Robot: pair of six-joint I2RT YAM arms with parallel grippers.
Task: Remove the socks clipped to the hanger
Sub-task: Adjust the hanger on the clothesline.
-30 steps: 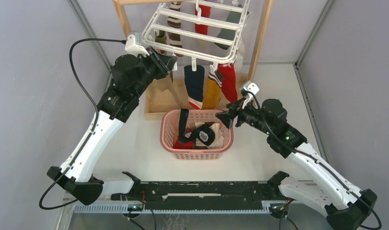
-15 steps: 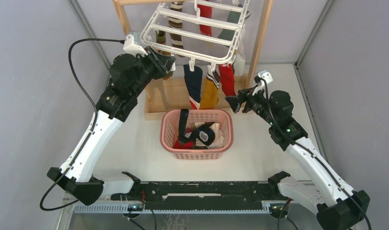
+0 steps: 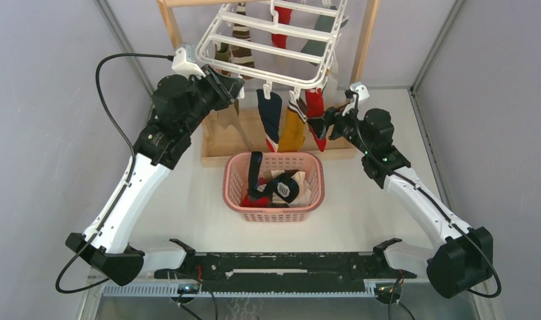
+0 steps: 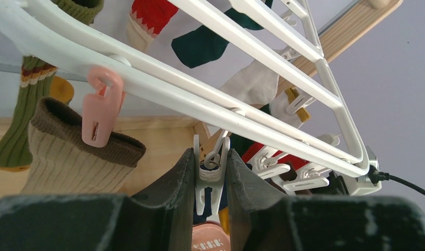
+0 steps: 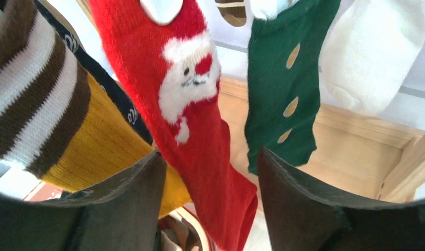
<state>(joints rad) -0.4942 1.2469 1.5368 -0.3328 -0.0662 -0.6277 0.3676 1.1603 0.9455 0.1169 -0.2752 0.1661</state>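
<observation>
Left tool (image 4: 210, 159) pinches clip (image 4: 208, 183); right tool (image 5: 210, 157) open.

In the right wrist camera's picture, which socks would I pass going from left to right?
Brown-striped yellow sock → red Santa sock → dark green sock → white sock.
</observation>
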